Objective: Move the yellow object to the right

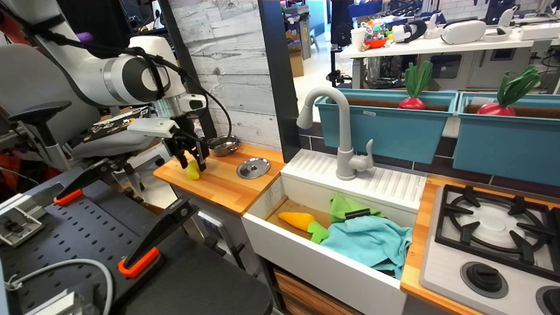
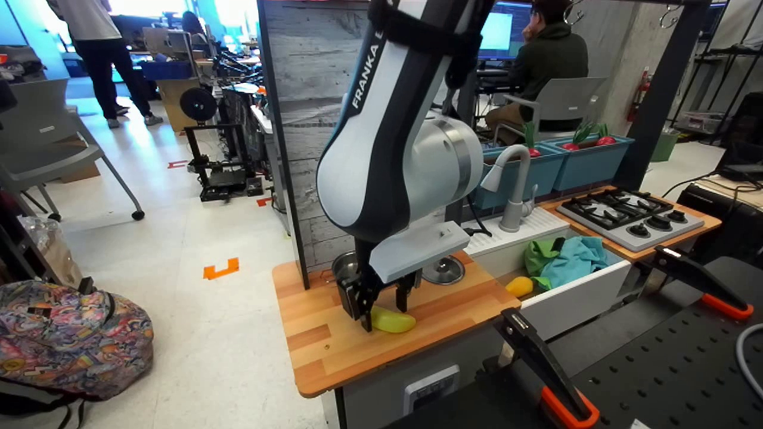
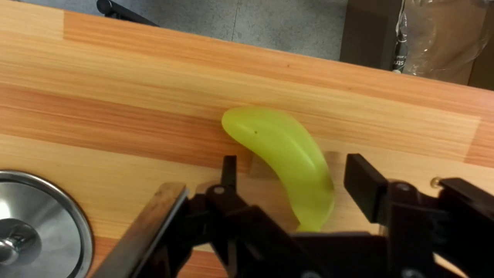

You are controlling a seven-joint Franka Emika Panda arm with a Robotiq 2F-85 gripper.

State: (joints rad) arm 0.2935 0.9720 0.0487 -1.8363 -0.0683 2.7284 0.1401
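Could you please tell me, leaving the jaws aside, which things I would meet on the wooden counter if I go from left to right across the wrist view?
round metal lid → yellow object → small brass-coloured spot

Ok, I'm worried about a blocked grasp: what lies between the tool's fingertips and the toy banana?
In the wrist view, only bare, shadowed wooden countertop shows between the toy banana and the fingertips of the tool, on both sides.
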